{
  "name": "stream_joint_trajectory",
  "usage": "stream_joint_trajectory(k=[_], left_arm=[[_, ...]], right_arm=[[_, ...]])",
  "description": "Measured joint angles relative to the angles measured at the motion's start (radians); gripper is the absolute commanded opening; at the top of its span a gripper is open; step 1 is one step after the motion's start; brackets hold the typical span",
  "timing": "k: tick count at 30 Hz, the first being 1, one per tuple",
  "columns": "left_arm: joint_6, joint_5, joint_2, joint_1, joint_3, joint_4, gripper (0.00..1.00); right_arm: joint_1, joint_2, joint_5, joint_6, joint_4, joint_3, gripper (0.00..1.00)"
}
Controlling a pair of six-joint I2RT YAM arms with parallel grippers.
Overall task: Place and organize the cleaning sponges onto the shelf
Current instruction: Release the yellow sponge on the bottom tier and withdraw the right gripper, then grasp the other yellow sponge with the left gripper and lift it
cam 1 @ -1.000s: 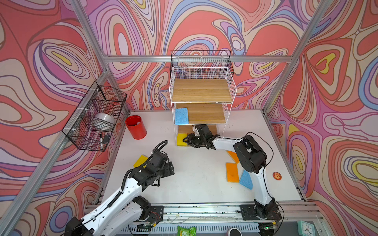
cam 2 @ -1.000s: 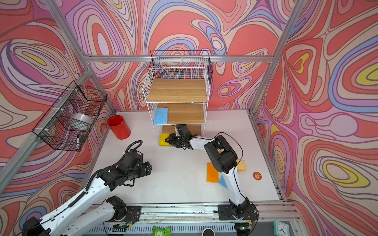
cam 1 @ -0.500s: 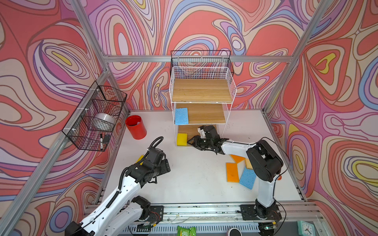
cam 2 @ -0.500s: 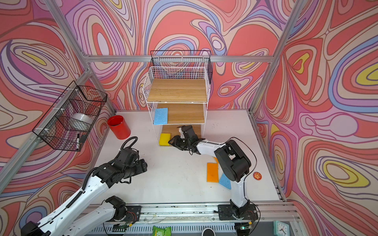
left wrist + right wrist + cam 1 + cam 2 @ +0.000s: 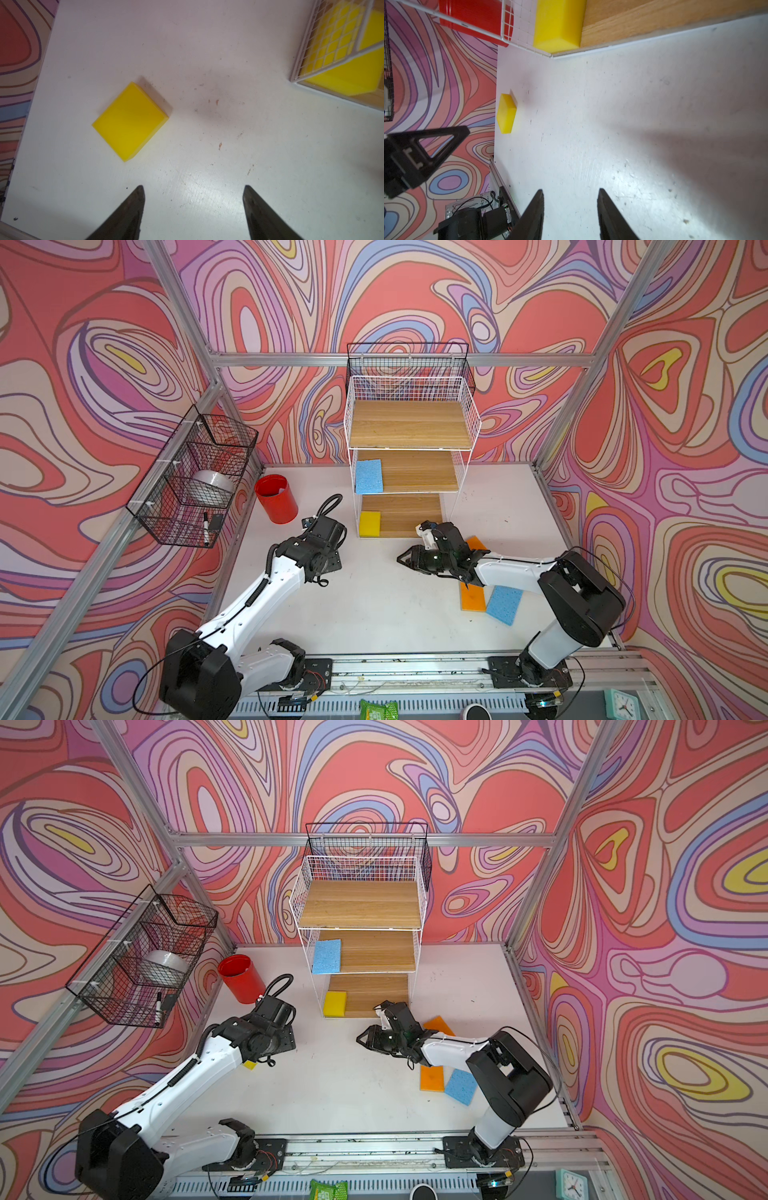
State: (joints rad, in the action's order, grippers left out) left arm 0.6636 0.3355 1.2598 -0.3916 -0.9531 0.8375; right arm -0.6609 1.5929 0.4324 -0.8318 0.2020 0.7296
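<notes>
**A:** Where are the cleaning sponges now?

**B:** Two are on the tall white wire-grid shelf (image 5: 409, 425), which has three light wooden boards. A light blue flat sponge (image 5: 368, 476) lies at the left end of the middle board. A bright yellow flat sponge (image 5: 369, 524) lies in the front left corner of the bottom board, just beside the wire wall.

**A:** And the others?

**B:** They lie on the white table (image 5: 374, 605). A second bright yellow sponge (image 5: 129, 121) is flat on the left side, near the table edge. In a top view only a corner of this sponge (image 5: 249, 1064) shows from under the left arm. On the right side an orange sponge (image 5: 472, 597) and a second light blue sponge (image 5: 504, 604) lie just beside each other, and the right arm partly hides the orange one. A second orange sponge (image 5: 476, 542) is near the front right foot of the shelf, half hidden behind the right wrist.

**A:** How are the grippers?

**B:** The left gripper (image 5: 193, 187) hangs over bare table with its jaws wide apart and nothing between them. The yellow sponge lies ahead of it, untouched. The right gripper (image 5: 570, 190) has its jaws parted less widely and is also empty. It points leftward across the table, in front of the shelf.

**A:** What is around them?

**B:** A red cylindrical cup (image 5: 276, 499) stands left of the shelf. A black wire mesh basket (image 5: 195, 477) hangs on the left wall.
</notes>
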Motion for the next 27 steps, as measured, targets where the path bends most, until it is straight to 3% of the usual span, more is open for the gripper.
stream_joint_trajectory(k=[9, 17, 27], left_arm=[[-0.113, -0.008, 0.214, 0.154, -0.072, 0.000, 0.77], [-0.172, 0.032, 0.344, 0.170, -0.095, 0.000, 0.74], [-0.182, 0.045, 0.443, 0.198, -0.095, -0.004, 0.66]], right_arm=[[0.006, -0.013, 0.079, -0.007, 0.149, -0.118, 0.49], [0.012, -0.039, 0.122, -0.029, 0.240, -0.169, 0.64], [0.012, -0.173, 0.114, 0.017, 0.226, -0.170, 0.65]])
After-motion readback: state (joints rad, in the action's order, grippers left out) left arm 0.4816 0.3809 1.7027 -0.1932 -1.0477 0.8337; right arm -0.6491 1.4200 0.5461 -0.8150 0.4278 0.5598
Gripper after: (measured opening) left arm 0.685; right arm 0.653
